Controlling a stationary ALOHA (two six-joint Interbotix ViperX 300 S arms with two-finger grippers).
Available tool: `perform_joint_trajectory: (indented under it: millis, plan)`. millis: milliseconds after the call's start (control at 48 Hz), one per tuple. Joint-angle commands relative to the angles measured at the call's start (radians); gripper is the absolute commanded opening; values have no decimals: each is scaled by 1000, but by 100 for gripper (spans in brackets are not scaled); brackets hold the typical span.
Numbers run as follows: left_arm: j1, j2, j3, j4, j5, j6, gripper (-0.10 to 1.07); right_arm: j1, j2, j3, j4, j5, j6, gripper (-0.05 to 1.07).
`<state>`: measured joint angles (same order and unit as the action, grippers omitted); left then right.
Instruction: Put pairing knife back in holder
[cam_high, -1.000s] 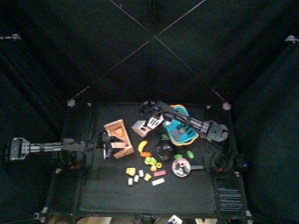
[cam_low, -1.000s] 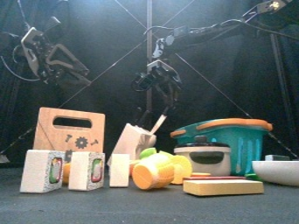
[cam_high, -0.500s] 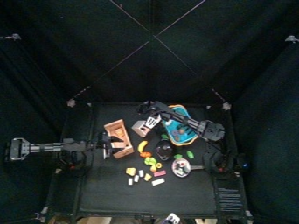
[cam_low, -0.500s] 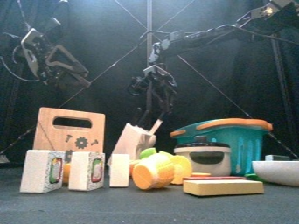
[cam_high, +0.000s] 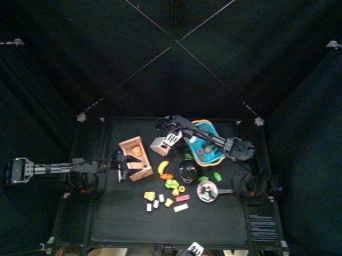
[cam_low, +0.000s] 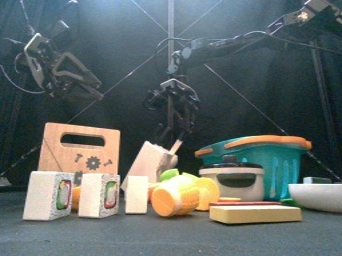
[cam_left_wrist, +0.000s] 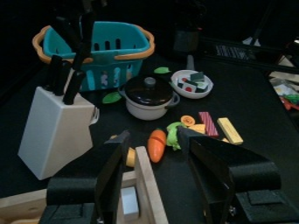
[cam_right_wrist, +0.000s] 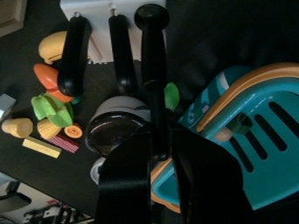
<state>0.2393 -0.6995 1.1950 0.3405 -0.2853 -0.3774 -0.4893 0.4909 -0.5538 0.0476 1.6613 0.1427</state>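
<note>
Right wrist view shows the right gripper (cam_right_wrist: 149, 131) clamped on the paring knife (cam_right_wrist: 149, 44), poised over the holder (cam_right_wrist: 114, 10) at frame top. Insertion is underway; next, line up the slot and lower. The left gripper (cam_left_wrist: 158, 157) rests wide.

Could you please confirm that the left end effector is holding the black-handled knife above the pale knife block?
Not quite: it is the right end effector that holds the black-handled knife above the pale knife block, as the right wrist view shows.
</note>
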Motion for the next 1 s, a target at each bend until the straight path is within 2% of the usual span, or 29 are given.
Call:
perform_joint_trajectory:
  millis: [0,229,667,979]
  plan:
    - [3,2,-11,-2,0,0,85,0,-21,-31,-2,-8,-3,46]
    - [3,0,-11,-2,15,0,85,0,-20,-31,-2,-23,-2,51]
    - [3,0,-11,-2,15,0,85,0,-20,-31,-28,-43,0,75]
    - [3,2,-11,-2,15,0,85,0,-32,-69,-38,-41,3,76]
